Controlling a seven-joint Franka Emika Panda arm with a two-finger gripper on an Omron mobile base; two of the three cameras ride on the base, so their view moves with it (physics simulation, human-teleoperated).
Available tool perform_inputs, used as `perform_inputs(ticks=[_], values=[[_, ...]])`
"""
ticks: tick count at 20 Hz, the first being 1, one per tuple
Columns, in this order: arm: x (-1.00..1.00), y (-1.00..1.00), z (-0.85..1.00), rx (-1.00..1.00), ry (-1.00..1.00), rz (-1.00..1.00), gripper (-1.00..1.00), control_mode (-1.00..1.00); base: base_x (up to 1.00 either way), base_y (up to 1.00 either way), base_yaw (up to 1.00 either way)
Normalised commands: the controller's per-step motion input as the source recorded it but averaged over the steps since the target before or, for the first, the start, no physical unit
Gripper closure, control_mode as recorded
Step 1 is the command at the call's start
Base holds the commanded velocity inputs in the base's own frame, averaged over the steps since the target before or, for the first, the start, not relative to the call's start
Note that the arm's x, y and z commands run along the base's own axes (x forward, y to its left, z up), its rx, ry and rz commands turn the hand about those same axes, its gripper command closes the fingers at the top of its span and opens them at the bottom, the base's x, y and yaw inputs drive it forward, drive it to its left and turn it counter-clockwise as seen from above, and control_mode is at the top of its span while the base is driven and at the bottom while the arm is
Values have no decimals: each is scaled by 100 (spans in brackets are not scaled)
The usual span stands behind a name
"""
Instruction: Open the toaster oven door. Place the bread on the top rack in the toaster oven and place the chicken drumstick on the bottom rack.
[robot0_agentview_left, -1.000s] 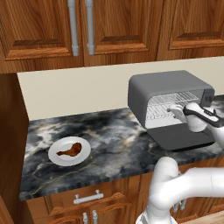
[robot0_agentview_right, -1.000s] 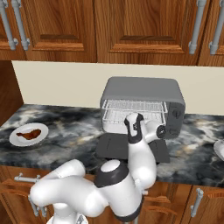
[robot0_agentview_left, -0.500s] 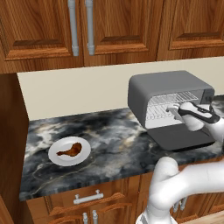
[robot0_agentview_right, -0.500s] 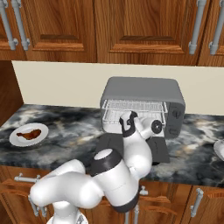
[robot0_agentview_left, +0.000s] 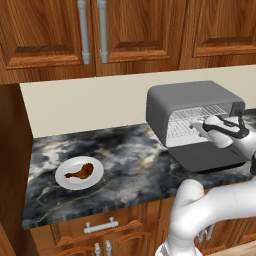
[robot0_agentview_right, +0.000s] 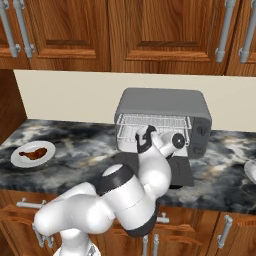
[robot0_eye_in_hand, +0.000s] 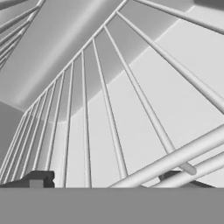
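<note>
The toaster oven door (robot0_agentview_left: 207, 156) is laid flat on the surface (robot0_agentview_left: 125, 160), so both wire racks are exposed, and the end effector (robot0_agentview_left: 197, 125) is held at the oven mouth with its jaws spread wide and nothing between them. The chicken drumstick (robot0_agentview_left: 80, 172) is seen on a white plate (robot0_agentview_left: 65, 181) well to the left of the toaster oven (robot0_agentview_left: 187, 97), judged as waiting for the bottom rack (robot0_agentview_right: 131, 134); the bread cannot be made out.

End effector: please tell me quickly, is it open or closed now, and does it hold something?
End effector: open, holding nothing, at the wire racks inside the toaster oven.
</note>
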Motion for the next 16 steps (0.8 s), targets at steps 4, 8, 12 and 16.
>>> perform_inputs(ticks=[4, 8, 12, 16], values=[[0, 2, -40, 0, 13, 0, 100, -100, 0, 0, 0], [-6, 0, -45, 0, 14, 0, 100, -100, 0, 0, 0], [-10, 0, -48, -2, 18, 0, 100, -100, 0, 0, 0], [-17, 0, -53, -6, 19, 0, 100, -100, 0, 0, 0]])
